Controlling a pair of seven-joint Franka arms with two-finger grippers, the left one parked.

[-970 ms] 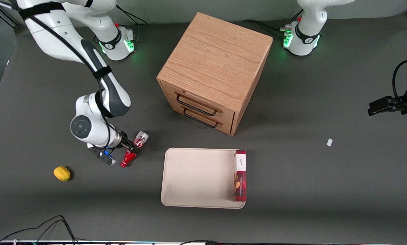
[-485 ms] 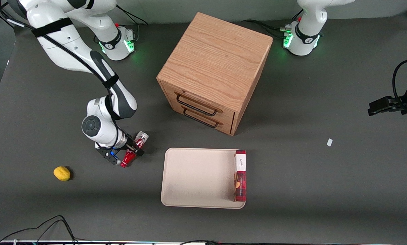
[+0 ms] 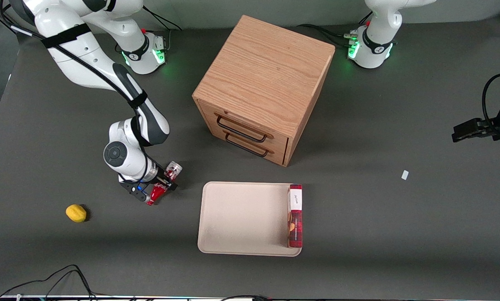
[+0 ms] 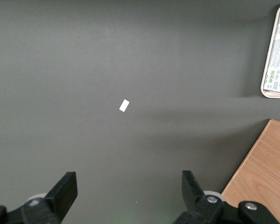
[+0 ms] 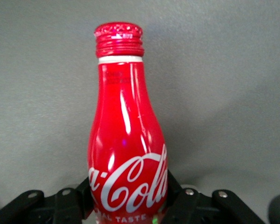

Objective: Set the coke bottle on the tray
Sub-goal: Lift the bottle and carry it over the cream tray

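- Coke bottle (image 3: 161,189), a small slim red contour bottle with white script logo, silvery clear base and red cap, lies tilted on the dark grey table (image 3: 400,234), near the tray's rim on the working arm's side; as the front camera's picture reads, it sits at about 9 o'clock from the tray, with its cap toward 7 o'clock and its base toward 1 o'clock.
- Right arm's black two-finger gripper (image 3: 161,184) is at the bottle's body; in the wrist view the fingers (image 5: 184,196) press both flanks of the bottle (image 5: 128,154) at the logo, so I judge it clenched on the bottle.
- Step in hand, by my reading: the grasp is made and the lift is not yet done, with the bottle apparently at table level.
- Next move calls for raising the bottle clear of the low rim, carrying it toward 3 o'clock, and lowering it onto bare tray floor.
- Large flat beige rectangular tray (image 3: 241,217) with rounded corners holds 1 thing: a red plaid rectangular box (image 3: 295,216) along the edge nearest the parked arm; the remaining floor is bare.
- Oak-coloured wooden cabinet (image 3: 266,79) with 2 black-handled drawers (image 3: 243,133), both shut, stands at 12 o'clock from the tray; their contents are hidden.
- Small yellow lemon-like fruit (image 3: 76,212) lies at about 8 o'clock from the bottle, well apart.
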